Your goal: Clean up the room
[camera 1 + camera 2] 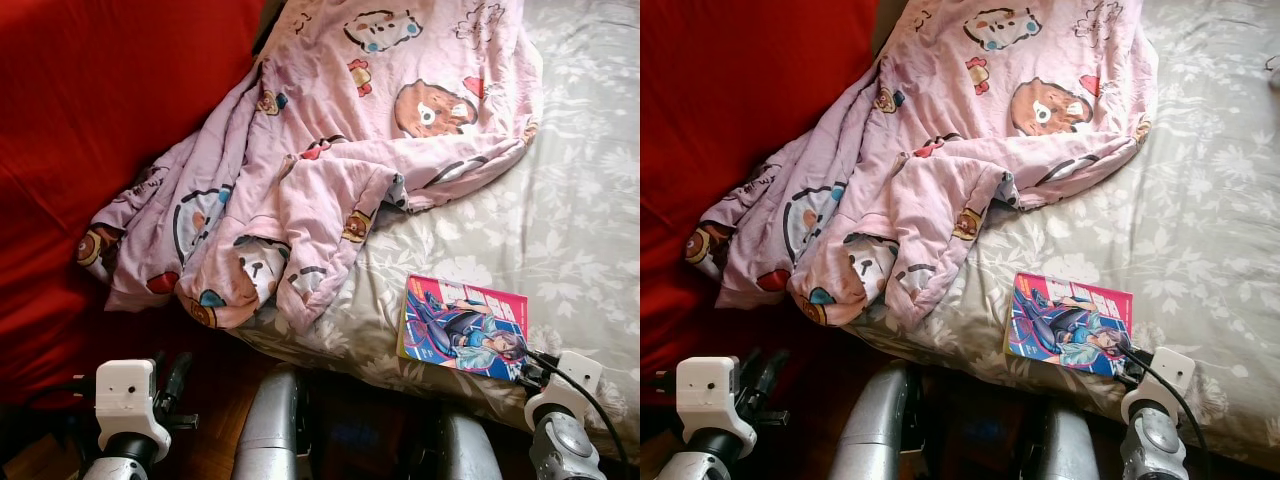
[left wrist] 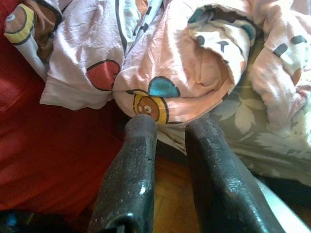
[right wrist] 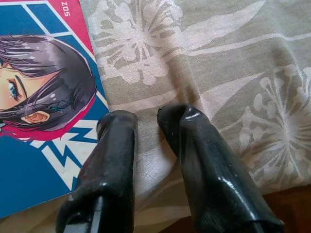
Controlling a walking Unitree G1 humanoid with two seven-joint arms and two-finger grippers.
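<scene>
Bed (image 1: 580, 200) with grey floral sheet, red fabric (image 1: 90, 150) at robot's left. Eye views: crumpled pink cartoon-print blanket (image 1: 330, 150) spills over bed edge; glossy flat magazine (image 1: 462, 327) lies near edge, right gripper (image 1: 527, 368) at its corner. Left wrist view: left gripper (image 2: 170, 128) fingers slightly parted, empty, just short of blanket fold, wood floor (image 2: 167, 199) below. Right wrist view: fingers narrowly apart, gripping nothing, one fingertip (image 3: 119, 124) over magazine cover edge, other on sheet.

Pink blanket (image 1: 330, 150) with brown bears and red, blue cartoon patches; grey bed (image 1: 560, 220) sheet in pale floral print; magazine (image 1: 462, 326) cover blue, pink, dark-haired figure; red cloth (image 1: 90, 120) left.
</scene>
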